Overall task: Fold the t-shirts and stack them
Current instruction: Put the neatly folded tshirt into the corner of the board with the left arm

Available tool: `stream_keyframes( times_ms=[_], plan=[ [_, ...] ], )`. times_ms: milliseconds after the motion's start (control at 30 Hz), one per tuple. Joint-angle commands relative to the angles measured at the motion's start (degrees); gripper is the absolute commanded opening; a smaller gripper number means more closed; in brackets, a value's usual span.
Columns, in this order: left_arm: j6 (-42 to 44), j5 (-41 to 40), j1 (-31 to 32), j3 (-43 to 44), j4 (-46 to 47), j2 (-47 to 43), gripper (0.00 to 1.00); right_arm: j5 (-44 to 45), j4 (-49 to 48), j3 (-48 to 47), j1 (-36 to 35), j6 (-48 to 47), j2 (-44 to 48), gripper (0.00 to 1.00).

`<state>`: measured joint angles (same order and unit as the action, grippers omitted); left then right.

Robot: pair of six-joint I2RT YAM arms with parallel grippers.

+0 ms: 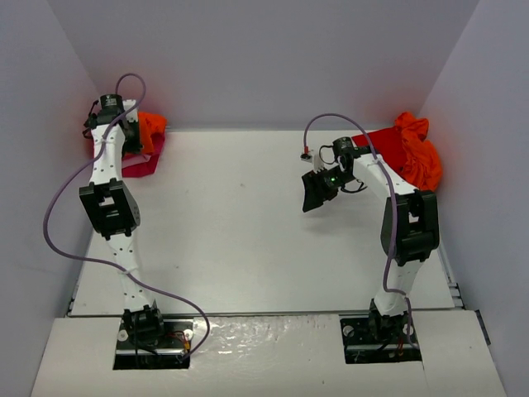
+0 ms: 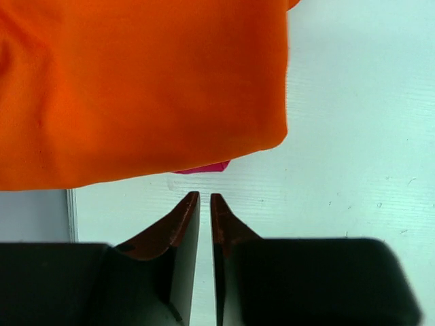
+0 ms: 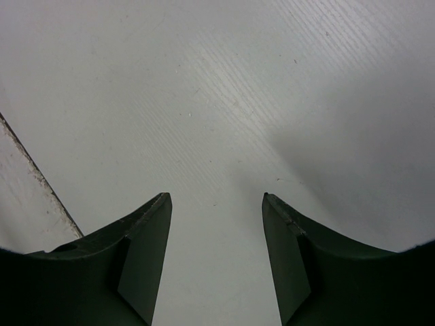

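A folded orange t-shirt [image 1: 150, 126] lies on a magenta t-shirt [image 1: 142, 163] in the far left corner. In the left wrist view the orange shirt [image 2: 143, 88] fills the top, with a sliver of the magenta shirt [image 2: 204, 168] under its edge. My left gripper [image 2: 205, 195] is shut and empty, just short of that edge, over the table. A crumpled heap of red and orange t-shirts [image 1: 409, 149] lies at the far right. My right gripper [image 1: 314, 192] hangs open and empty over the table's middle right, left of the heap; its view [image 3: 216, 195] shows only table.
The white table [image 1: 240, 223] is walled in at the back and both sides. A seam in the table surface [image 3: 37, 176] runs at the left of the right wrist view. The arm bases stand at the near edge.
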<state>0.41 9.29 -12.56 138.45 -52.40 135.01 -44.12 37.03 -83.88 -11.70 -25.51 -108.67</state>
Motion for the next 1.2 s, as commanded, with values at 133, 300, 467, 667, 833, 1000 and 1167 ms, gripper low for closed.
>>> stream_keyframes(
  times_ms=[133,300,467,667,833,1000,1167],
  plan=[
    [2.6,-0.9,3.2,-4.2,4.2,-8.5,0.08,0.3,0.2,-0.8,0.0,0.0,3.7,0.53],
    [2.8,-1.3,3.4,-2.5,2.4,-4.4,0.03,0.6,-0.1,-0.1,0.0,-0.2,4.3,0.53],
    [4.2,-2.2,3.6,-5.3,3.8,-4.0,0.00,0.4,-0.2,-0.2,0.0,-0.2,3.5,0.53],
    [5.0,-6.4,3.6,-4.6,5.5,-0.8,0.04,0.6,-0.2,-0.1,0.0,-0.2,3.1,0.53],
    [5.2,-12.9,3.3,-0.6,6.9,3.5,0.02,1.2,-0.3,-0.1,0.0,-0.1,3.1,0.53],
    [5.9,-19.4,1.8,8.2,8.5,8.2,0.00,1.9,-0.6,-0.2,0.0,0.3,2.8,0.53],
    [4.5,-15.7,0.5,2.6,11.6,3.6,0.08,2.3,-1.2,-0.1,0.0,0.7,3.2,0.54]
  ],
)
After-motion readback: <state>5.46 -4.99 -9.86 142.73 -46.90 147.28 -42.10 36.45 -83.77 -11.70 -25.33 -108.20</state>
